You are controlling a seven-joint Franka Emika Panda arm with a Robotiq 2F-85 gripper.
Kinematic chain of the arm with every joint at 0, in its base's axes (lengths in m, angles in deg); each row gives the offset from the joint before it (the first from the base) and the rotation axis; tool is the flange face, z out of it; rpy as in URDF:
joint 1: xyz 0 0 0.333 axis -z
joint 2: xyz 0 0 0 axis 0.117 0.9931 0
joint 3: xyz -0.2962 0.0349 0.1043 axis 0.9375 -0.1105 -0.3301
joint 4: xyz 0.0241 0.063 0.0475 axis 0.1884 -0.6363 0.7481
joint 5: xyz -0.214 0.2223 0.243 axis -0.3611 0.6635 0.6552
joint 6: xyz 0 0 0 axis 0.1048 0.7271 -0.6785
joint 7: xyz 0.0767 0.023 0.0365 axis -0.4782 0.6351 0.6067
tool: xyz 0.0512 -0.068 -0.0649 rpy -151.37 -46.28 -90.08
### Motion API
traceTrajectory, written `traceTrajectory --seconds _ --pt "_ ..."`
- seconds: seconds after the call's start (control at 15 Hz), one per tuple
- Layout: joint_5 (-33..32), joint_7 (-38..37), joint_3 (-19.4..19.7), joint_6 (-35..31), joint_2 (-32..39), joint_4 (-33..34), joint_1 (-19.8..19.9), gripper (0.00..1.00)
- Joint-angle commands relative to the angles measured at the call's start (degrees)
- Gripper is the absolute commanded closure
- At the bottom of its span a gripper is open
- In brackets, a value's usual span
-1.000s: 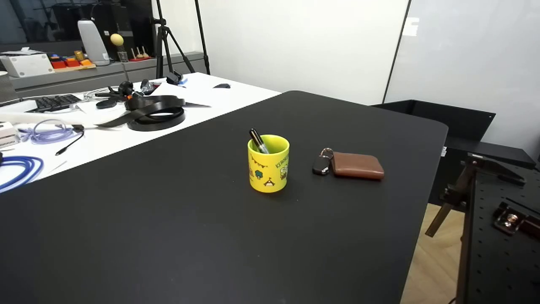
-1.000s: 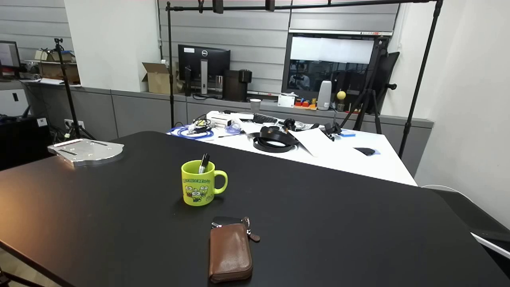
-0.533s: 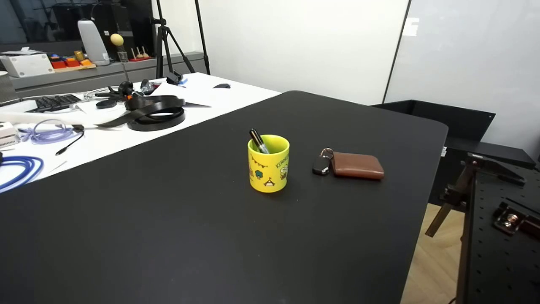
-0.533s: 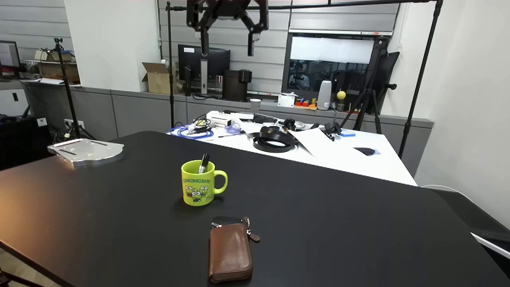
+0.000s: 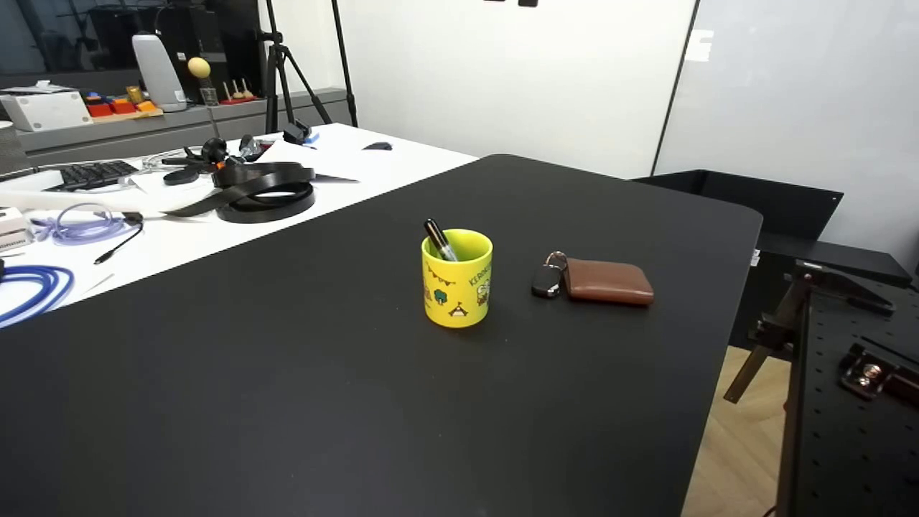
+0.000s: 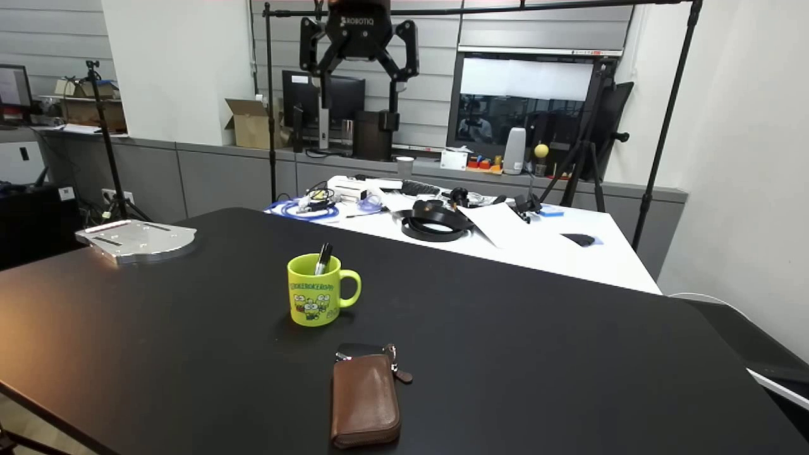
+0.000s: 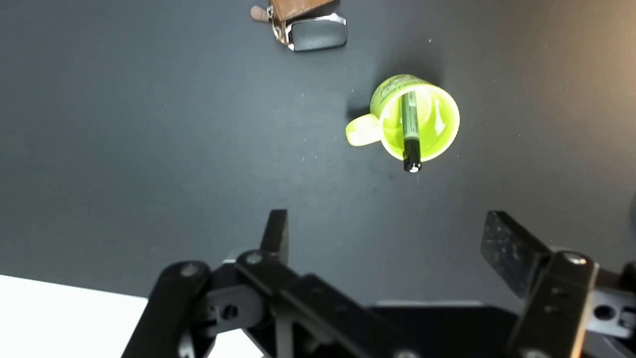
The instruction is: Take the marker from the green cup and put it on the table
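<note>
The green cup (image 5: 459, 298) stands upright on the black table (image 5: 287, 402); it also shows with its handle in an exterior view (image 6: 311, 303) and in the wrist view (image 7: 438, 124). The marker (image 6: 323, 259) leans inside the cup, its black cap sticking out above the rim; it also shows in the wrist view (image 7: 410, 119) and in an exterior view (image 5: 439, 240). Its lower end is hidden in the cup in the exterior views. My gripper (image 6: 359, 106) is open and empty, high above the table. In the wrist view the open jaws (image 7: 387, 223) lie below the cup in the picture, apart from it.
A brown wallet (image 6: 366, 401) with a black key fob (image 5: 547, 280) lies near the cup. A metal plate (image 6: 139, 240) sits at the table's edge. A white table (image 6: 543, 246) with cables and a black strap (image 5: 266, 190) adjoins the black table.
My gripper has come down into view from the top and is lower than half a second ago, still open. The cup, marker and wallet have not moved.
</note>
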Motion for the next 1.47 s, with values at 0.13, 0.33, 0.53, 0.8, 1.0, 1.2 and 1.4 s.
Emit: traceTrajectory --seconds 0.13,0.33,0.53,0.8,1.0,1.2,1.4 --pt "-4.6 -2.7 -3.9 -14.2 11.3 3.8 -0.8 0.0" --pt "-4.8 -2.5 -5.5 -17.9 17.3 6.0 -1.2 0.0" --pt "-2.9 -0.5 -7.7 -18.2 21.7 8.2 -1.4 0.0" --pt "-1.8 0.6 -9.6 -18.2 22.2 6.8 -1.0 0.0" --pt "-1.8 0.2 -9.7 -18.7 22.6 6.7 -1.2 0.0" --pt "-1.2 0.0 -10.1 -20.3 23.4 5.2 -1.3 0.0" --pt "-0.9 0.0 -10.3 -22.3 25.2 4.2 -0.9 0.0"
